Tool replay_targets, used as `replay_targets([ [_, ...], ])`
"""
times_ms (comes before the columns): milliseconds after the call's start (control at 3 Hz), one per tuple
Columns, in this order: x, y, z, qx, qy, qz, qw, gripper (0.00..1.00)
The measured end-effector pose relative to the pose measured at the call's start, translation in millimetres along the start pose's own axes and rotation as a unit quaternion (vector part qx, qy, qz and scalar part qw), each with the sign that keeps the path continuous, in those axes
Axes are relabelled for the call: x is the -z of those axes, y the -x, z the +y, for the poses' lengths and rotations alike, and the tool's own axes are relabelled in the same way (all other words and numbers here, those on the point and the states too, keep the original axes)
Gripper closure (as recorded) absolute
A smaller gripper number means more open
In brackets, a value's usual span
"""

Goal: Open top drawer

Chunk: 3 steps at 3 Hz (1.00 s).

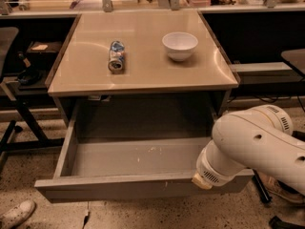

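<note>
The top drawer stands pulled far out from under the beige table. Its deep grey tray with whitish specks is open to view and holds nothing. My white arm reaches in from the right and ends at the drawer's front right corner. The gripper is shut at the drawer's front edge, and its beige fingertips show just below the arm's wrist.
On the table top lie a can on its side and a white bowl. A dark chair stands at the left. A shoe lies on the speckled floor at the lower left. A black desk is at the right.
</note>
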<state>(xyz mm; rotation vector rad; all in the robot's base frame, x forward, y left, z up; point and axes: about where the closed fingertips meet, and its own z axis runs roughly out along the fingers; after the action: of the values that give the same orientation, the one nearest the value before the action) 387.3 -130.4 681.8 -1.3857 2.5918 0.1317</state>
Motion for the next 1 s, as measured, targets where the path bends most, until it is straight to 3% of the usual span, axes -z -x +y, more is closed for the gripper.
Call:
replay_targets([
  [1000, 9.9, -7.0, 10.9, -0.005, 0.012, 0.006, 0.9999, 1.00],
])
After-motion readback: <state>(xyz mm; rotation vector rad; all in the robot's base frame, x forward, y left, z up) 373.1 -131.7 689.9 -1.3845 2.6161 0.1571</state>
